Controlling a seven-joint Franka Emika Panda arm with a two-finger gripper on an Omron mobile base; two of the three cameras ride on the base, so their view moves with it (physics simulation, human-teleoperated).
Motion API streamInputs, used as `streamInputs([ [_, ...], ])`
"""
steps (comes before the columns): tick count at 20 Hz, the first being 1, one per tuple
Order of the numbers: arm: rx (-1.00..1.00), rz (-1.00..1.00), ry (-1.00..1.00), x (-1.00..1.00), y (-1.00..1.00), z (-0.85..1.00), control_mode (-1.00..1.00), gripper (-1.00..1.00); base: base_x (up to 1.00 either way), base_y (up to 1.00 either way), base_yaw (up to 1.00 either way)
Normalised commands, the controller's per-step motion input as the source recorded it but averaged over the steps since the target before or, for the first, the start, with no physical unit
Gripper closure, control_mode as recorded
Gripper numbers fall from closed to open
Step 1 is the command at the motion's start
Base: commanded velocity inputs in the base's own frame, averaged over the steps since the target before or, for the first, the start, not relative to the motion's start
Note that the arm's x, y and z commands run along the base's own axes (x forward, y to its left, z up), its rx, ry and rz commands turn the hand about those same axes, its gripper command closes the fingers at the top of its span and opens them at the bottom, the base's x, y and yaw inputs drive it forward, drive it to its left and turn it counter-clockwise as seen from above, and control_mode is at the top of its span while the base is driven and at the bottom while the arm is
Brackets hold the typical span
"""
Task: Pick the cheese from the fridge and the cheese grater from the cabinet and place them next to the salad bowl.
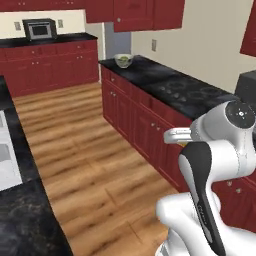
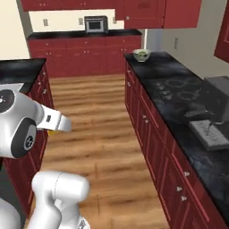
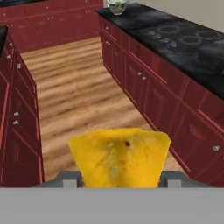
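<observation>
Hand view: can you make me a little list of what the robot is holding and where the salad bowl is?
holding: the cheese, a yellow wedge
pincer: shut on the cheese, one finger at each side
salad bowl: on the far end of the black counter, green lettuce inside
cooktop: set in the same counter, nearer the robot
floor: wood planks between red cabinets

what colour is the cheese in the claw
Yellow-orange with faint darker specks, clearest in the hand view: the cheese.
</observation>
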Motion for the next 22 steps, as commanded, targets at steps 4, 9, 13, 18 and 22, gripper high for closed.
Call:
streamInputs([
  [4, 0.00, 0.00, 0.00, 0.00, 0.00, 0.00, 1.00, 1.00, 1.00, -0.01, 0.35],
  [9, 0.00, 0.00, 0.00, 0.00, 0.00, 0.00, 1.00, 1.00, 0.91, -0.05, 0.25],
  [13, 0.00, 0.00, 0.00, 0.00, 0.00, 0.00, 1.00, 1.00, 0.87, 0.08, 0.22],
  [18, 0.00, 0.00, 0.00, 0.00, 0.00, 0.00, 1.00, 1.00, 1.00, 0.00, 0.10],
  [22, 0.00, 0.00, 0.00, 0.00, 0.00, 0.00, 1.00, 1.00, 1.00, 0.00, 0.01],
])
